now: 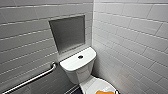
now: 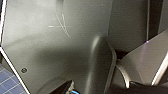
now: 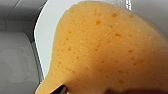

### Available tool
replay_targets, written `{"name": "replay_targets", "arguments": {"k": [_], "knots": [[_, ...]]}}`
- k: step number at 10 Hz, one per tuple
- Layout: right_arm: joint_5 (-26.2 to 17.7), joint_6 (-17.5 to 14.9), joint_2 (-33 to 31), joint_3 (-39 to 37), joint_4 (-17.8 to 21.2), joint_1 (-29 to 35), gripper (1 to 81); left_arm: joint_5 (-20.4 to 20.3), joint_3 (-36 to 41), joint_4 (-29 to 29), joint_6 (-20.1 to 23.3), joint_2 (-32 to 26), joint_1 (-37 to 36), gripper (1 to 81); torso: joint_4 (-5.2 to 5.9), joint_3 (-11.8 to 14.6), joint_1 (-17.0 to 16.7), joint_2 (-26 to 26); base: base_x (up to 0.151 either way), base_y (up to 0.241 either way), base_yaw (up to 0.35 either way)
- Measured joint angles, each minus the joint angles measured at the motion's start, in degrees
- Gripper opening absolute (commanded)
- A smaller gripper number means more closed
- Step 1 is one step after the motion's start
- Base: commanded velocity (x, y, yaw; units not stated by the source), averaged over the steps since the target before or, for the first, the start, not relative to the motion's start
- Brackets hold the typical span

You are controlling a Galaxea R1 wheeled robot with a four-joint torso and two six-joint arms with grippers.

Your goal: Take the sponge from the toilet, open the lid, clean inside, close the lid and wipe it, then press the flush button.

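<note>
The white toilet [image 1: 77, 66] stands in the corner, with the dark round flush button [image 1: 80, 57] in the middle of its tank top. The glossy lid [image 1: 98, 83] is down. The orange sponge [image 1: 105, 92] lies on it at the picture's lower edge. The right wrist camera sits very close over the sponge [image 3: 107, 50], with the white lid [image 3: 47, 37] beneath it. One dark fingertip [image 3: 59, 89] of my right gripper shows at the sponge's edge. I cannot tell whether it touches the sponge. Nothing shows held by either gripper.
A metal grab bar [image 1: 32, 78] runs along the tiled left wall. A grey metal panel [image 1: 67, 33] sits above the tank. The tiled right wall [image 1: 132, 45] is close beside the toilet. Dark floor [image 1: 75, 90] shows between bar and bowl.
</note>
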Motion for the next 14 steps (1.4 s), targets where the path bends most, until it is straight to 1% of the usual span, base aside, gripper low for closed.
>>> {"name": "replay_targets", "arguments": {"k": [1,2,6,7,9,10,12,13,14], "knots": [[-0.1,0.0,0.0,-0.1,-0.1,0.0,81.1,0.0,0.0,0.0,0.0,0.0,0.0,81.1,0.00,0.0,0.0,0.0,0.000,0.000,0.000],[0.0,0.2,0.0,-0.3,-0.6,0.0,1.0,0.0,0.0,0.0,0.0,0.0,0.0,81.1,0.00,0.0,0.0,0.0,0.000,0.000,0.000],[0.4,0.1,-0.6,0.3,-0.5,0.0,1.0,0.0,0.0,-0.1,0.0,0.1,0.0,81.1,0.00,0.0,0.0,0.0,0.000,0.000,0.000],[0.4,0.0,-1.7,1.9,-0.6,0.0,1.0,0.0,0.0,-0.1,0.0,0.3,0.0,81.1,0.00,0.0,0.0,0.0,0.000,0.000,0.000],[0.4,0.0,-6.5,7.6,-1.1,-0.1,1.0,0.0,0.0,-0.1,0.0,0.5,0.0,81.1,0.00,0.0,0.0,0.0,0.000,0.000,0.000],[0.4,0.0,-9.1,11.7,-2.0,0.0,1.0,0.0,0.0,-0.1,0.0,0.5,0.0,81.1,0.00,0.0,0.0,0.0,0.000,0.000,0.000],[0.0,-0.1,-13.0,19.0,-6.4,-0.6,1.0,0.0,0.1,-0.1,0.0,0.4,-0.1,81.1,0.00,0.0,0.0,0.0,0.000,0.000,0.000],[0.0,-0.1,-15.3,21.1,-8.7,-2.7,1.0,0.0,0.2,-0.1,0.0,0.2,-0.3,81.1,0.00,0.0,0.0,0.0,0.000,0.000,0.000],[0.0,-0.3,-17.1,21.4,-10.3,-6.2,1.0,0.0,0.2,-0.1,0.0,-0.1,-0.6,81.1,0.00,0.0,0.0,0.0,0.000,0.000,0.000]]}}
